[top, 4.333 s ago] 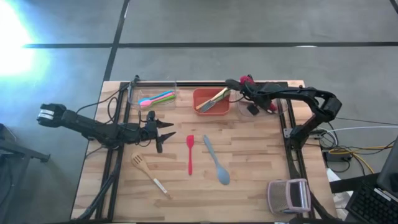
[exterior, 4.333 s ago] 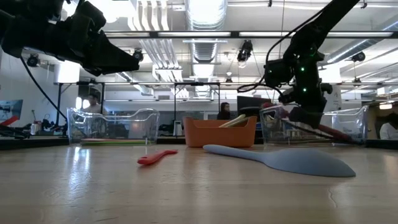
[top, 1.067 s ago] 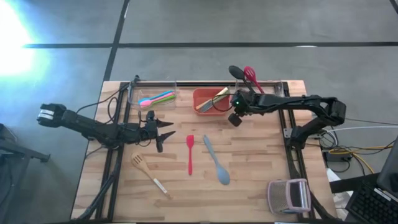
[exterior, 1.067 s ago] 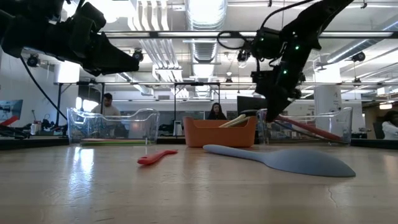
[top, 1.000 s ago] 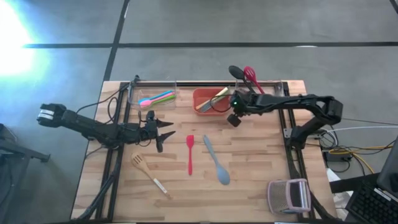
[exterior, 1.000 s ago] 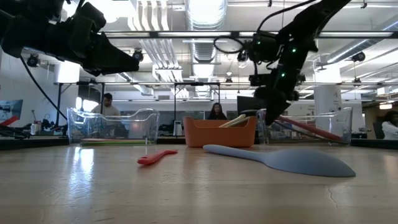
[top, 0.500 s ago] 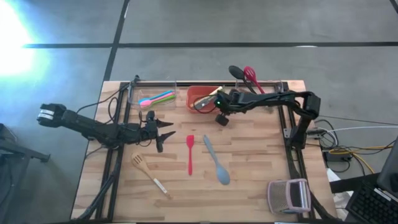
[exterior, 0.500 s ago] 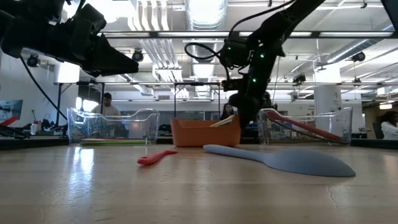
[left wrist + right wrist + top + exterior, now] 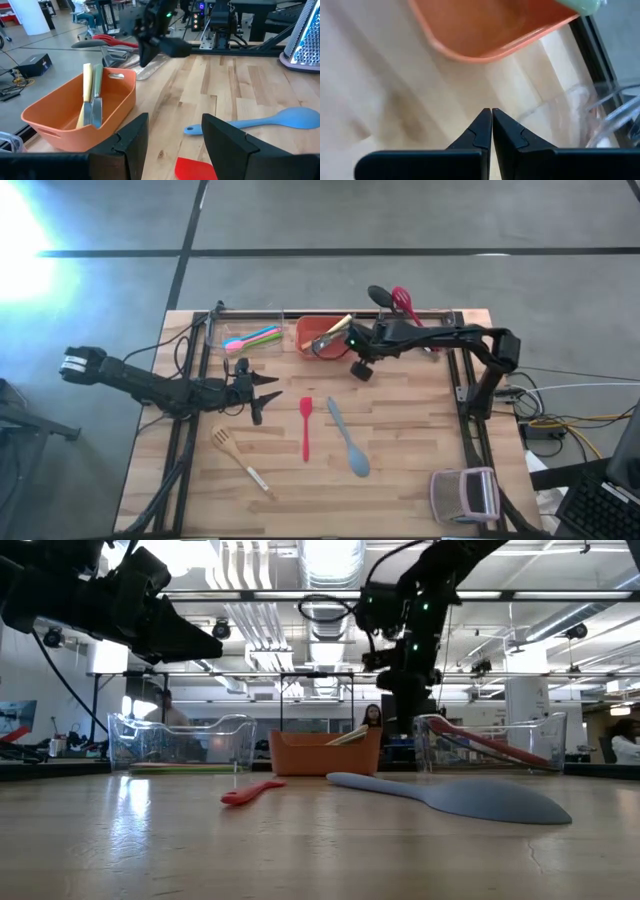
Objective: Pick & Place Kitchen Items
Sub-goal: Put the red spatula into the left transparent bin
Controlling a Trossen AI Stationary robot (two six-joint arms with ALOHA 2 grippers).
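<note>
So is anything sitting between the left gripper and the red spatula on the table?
Nothing visible: only bare wood lies between the open left gripper and the red spatula, which lies just beyond it.

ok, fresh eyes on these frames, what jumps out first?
The right gripper reaches across the table's far edge with its fingers shut and empty, close to the orange bin, which holds pale utensils. At mid-table lie a red spatula and a blue-grey spoon side by side, a wooden spatula nearer the front. The left gripper hovers open beside them.
</note>
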